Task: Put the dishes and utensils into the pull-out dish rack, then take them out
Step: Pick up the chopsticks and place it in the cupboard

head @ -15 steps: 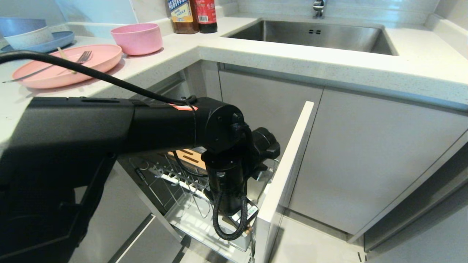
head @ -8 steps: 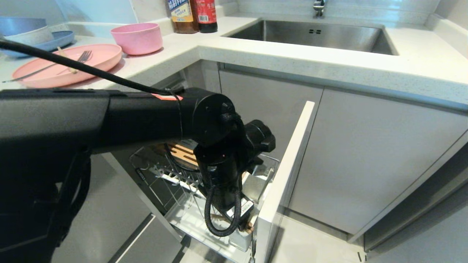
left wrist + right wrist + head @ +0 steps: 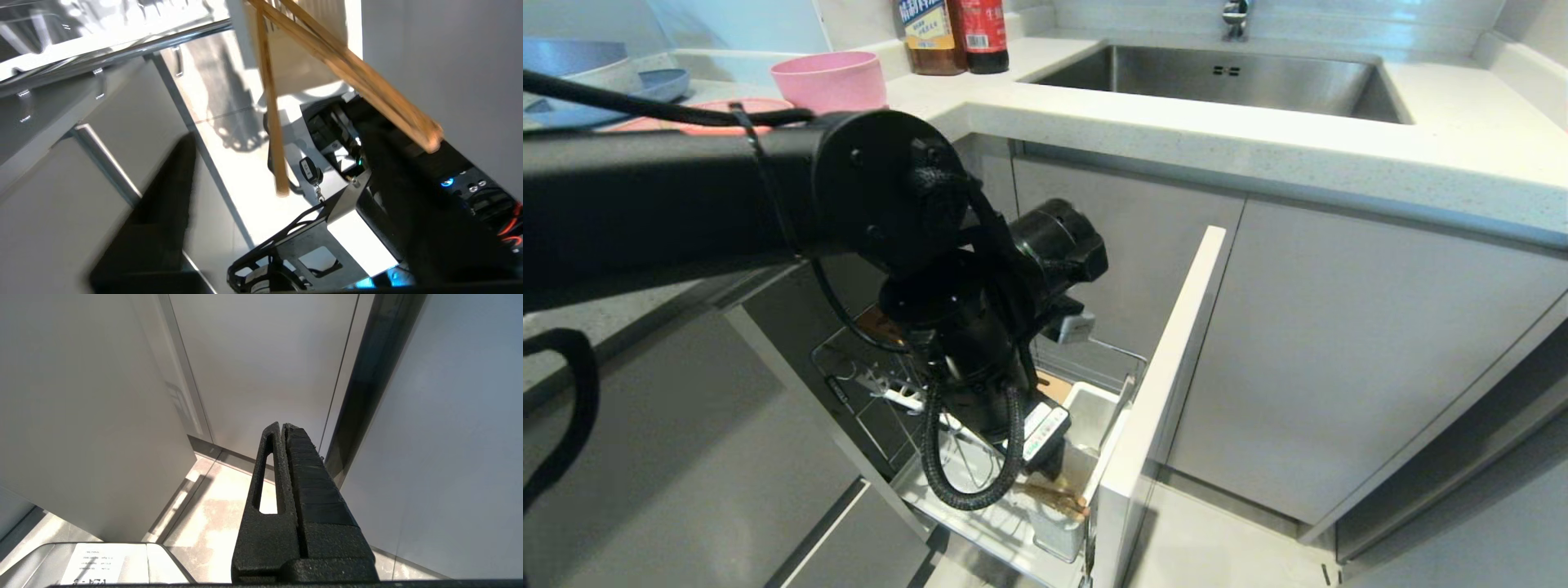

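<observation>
Pull-out rack [image 3: 1128,365] drawn out of the cabinet: chrome wire sides, white tray at the bottom, pale front panel [image 3: 1168,367] at its outer end. Inside the rack, hard against that panel, a white plastic cup [image 3: 1094,400] with the chopsticks [image 3: 1058,494] in it. Seen close from the left wrist, chopsticks [image 3: 269,102] of light, unvarnished wood, slim and straight, leaning out of the cup at crossing angles with blunt ends in the air. Left gripper [image 3: 261,163] directly above the cup end of the rack, hidden under its own wrist from the head; fingers [image 3: 163,196] spread wide to either side of the sticks, clamping nothing. Up on the counter, above and to the left of the rack, a matte pink bowl [image 3: 829,77], small and round, and next to it only a thin pink edge of the plate [image 3: 768,104] behind the black arm. Right gripper [image 3: 282,428] off to the rack's right, down by the plain cabinet doors and the floor, fingers pressed flat together and empty.
</observation>
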